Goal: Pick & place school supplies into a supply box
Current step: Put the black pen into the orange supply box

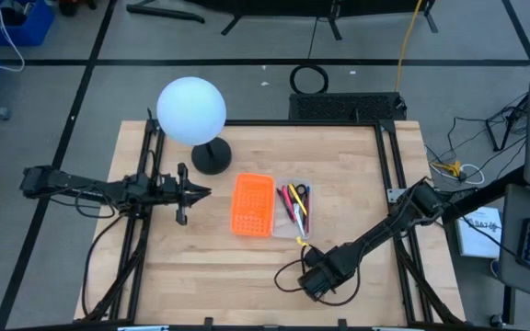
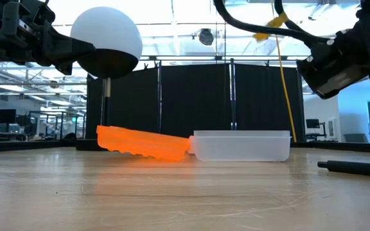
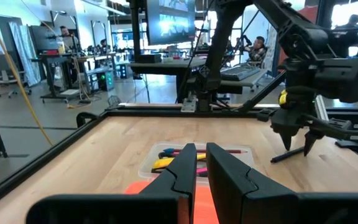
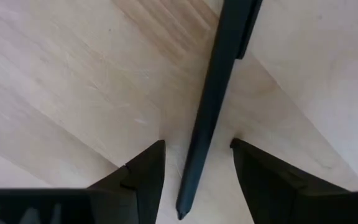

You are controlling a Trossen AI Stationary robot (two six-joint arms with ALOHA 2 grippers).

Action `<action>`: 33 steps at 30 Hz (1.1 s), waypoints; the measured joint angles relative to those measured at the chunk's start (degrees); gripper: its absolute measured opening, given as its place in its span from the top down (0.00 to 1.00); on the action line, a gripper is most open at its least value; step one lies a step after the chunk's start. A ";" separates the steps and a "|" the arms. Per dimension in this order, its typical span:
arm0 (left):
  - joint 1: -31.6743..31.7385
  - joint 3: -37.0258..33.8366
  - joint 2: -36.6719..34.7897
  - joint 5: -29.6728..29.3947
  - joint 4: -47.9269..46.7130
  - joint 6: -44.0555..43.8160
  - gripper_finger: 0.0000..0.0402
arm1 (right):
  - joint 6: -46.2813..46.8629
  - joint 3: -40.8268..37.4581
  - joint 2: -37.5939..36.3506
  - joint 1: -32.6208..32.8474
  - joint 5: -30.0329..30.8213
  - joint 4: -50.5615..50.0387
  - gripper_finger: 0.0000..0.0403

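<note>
The clear supply box (image 1: pixel 293 210) sits mid-table and holds pink-red, yellow and black pens (image 1: pixel 294 204); it also shows in the left wrist view (image 3: pixel 166 155). I cannot make out the scissors. One black pen (image 4: pixel 213 106) lies flat on the wood near the table's front edge, also in the low view (image 2: pixel 358 167). My right gripper (image 4: pixel 197 177) points down over it, open, one finger on each side of the pen without touching it; it shows in the high view (image 1: pixel 313 276). My left gripper (image 1: pixel 194 191) waits left of the trays above the table, shut but for a narrow slit.
An orange perforated tray (image 1: pixel 253 204) lies against the supply box's left side. A lamp with a white globe (image 1: pixel 191 110) stands on a black base (image 1: pixel 211 158) at the far left. Bare wood lies along the near edge and to the right of the box.
</note>
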 joint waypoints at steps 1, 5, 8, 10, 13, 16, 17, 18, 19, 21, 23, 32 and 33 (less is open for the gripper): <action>0.00 0.01 -0.02 0.00 0.02 0.00 0.88 | 0.02 -0.67 -0.09 -0.17 -0.34 0.43 0.55; 0.00 0.01 -0.02 0.25 -0.08 -0.15 0.88 | 0.11 -1.52 -0.15 -0.29 -0.40 0.28 0.58; -0.02 -0.01 -0.02 0.44 -0.11 -0.40 0.88 | 2.44 -1.66 -0.14 -0.83 -0.35 -0.16 0.67; -0.02 0.01 0.00 0.42 -0.09 -0.45 0.88 | 4.18 -1.75 -0.13 -0.91 0.02 -0.47 0.75; 0.00 0.01 0.00 0.42 -0.09 -0.45 0.88 | 4.61 -1.82 -0.13 -0.81 1.05 -0.90 0.88; 0.00 0.00 -0.02 0.42 -0.04 -0.48 0.88 | 4.20 -1.82 -0.15 -0.79 1.58 -0.83 0.95; 0.00 -0.01 -0.01 0.42 -0.05 -0.48 0.88 | 4.21 -1.82 -0.22 -0.79 1.59 -0.83 0.95; 0.00 0.01 -0.02 0.42 -0.04 -0.50 0.88 | 4.29 -1.86 -0.41 -0.79 1.64 -0.86 0.95; 0.00 0.01 -0.02 0.42 -0.04 -0.48 0.88 | 4.39 -1.93 -0.64 -0.73 1.80 -0.80 0.94; 0.00 0.00 -0.01 0.42 -0.04 -0.43 0.88 | 4.42 -2.16 -1.71 -0.65 2.30 -0.47 0.92; 0.00 -0.01 -0.01 0.42 -0.04 -0.44 0.88 | 4.40 -2.22 -3.77 -0.30 3.26 -0.03 0.92; -0.01 0.00 -0.02 0.46 -0.04 -0.50 0.88 | 8.81 -2.24 -14.94 2.16 12.21 -0.53 0.95; -0.02 -0.01 -0.02 0.46 -0.04 -0.50 0.88 | 9.13 -2.24 -15.58 2.36 12.54 -1.16 0.95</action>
